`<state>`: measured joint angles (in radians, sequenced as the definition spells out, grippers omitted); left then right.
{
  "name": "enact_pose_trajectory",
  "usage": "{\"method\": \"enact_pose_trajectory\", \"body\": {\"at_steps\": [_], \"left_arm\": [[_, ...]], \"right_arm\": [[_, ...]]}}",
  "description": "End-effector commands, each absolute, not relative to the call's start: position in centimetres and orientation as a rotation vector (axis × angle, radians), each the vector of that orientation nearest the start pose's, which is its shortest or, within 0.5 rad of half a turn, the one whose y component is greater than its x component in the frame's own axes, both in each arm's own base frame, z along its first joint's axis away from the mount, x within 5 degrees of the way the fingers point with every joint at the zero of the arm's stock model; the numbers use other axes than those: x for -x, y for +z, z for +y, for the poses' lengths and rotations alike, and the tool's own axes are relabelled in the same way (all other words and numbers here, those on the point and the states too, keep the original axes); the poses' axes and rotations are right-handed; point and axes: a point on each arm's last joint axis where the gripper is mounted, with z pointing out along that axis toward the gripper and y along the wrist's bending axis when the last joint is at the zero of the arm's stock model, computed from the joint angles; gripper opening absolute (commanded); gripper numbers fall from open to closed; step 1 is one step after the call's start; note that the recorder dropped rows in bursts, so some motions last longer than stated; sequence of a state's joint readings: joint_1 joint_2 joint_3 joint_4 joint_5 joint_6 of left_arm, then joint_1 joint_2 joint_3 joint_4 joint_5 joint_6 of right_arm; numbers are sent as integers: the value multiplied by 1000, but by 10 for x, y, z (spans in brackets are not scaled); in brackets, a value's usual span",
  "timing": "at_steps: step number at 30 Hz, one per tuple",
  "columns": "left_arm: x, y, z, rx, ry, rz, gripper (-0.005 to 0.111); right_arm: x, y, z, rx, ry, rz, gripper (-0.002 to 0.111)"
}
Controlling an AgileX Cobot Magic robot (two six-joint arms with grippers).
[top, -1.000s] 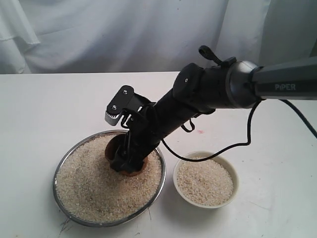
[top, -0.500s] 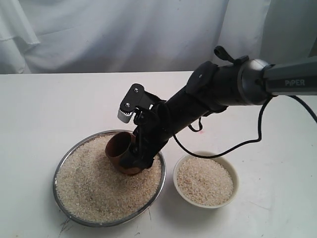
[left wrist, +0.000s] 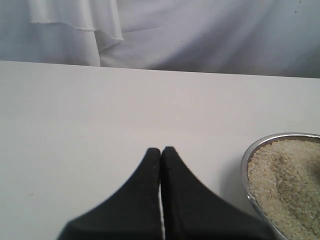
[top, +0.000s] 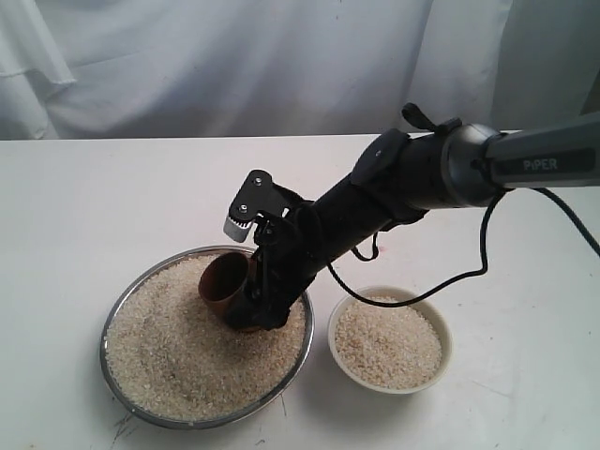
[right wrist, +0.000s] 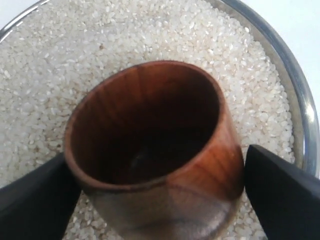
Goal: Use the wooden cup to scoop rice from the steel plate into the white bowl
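Note:
The steel plate (top: 111, 323) lies front left, heaped with rice (top: 178, 352). My right gripper (top: 246, 305) reaches down into it and is shut on the wooden cup (top: 225, 281), which tilts with its base against the grains. Seen from the right wrist, the wooden cup (right wrist: 150, 150) sits between both fingers (right wrist: 280, 185), its dark inside holding no rice, with rice (right wrist: 150, 35) and the plate rim (right wrist: 295, 115) around it. The white bowl (top: 448, 347) stands right of the plate, holding rice (top: 387, 342). My left gripper (left wrist: 161, 150) is shut over bare table beside the plate (left wrist: 246, 165).
A black cable (top: 441, 274) hangs from the right arm over the table just behind the bowl. White cloth (top: 234, 66) hangs along the far edge of the white table (top: 84, 216).
The right wrist has swung to the right and tipped. The cup has stayed in place on the rice, and its mouth now shows more, facing left.

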<state>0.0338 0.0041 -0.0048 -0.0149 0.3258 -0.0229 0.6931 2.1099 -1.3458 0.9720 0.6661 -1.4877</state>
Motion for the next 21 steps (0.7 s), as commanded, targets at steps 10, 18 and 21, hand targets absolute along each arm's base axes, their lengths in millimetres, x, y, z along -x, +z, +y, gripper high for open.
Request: {"method": "enact_pose_trajectory", "body": {"at_steps": [10,18,21], "left_arm": [[-54,184,1,64,-7,1801,0],[-54,184,1,64,-7,1801,0],[-54,184,1,64,-7,1801,0]], "right_arm": [[-292,124,308,1708,862,1971,79],[-290,125,309,1720,898,1959,60],[-290,126,309,1711,903,1963,43]]}}
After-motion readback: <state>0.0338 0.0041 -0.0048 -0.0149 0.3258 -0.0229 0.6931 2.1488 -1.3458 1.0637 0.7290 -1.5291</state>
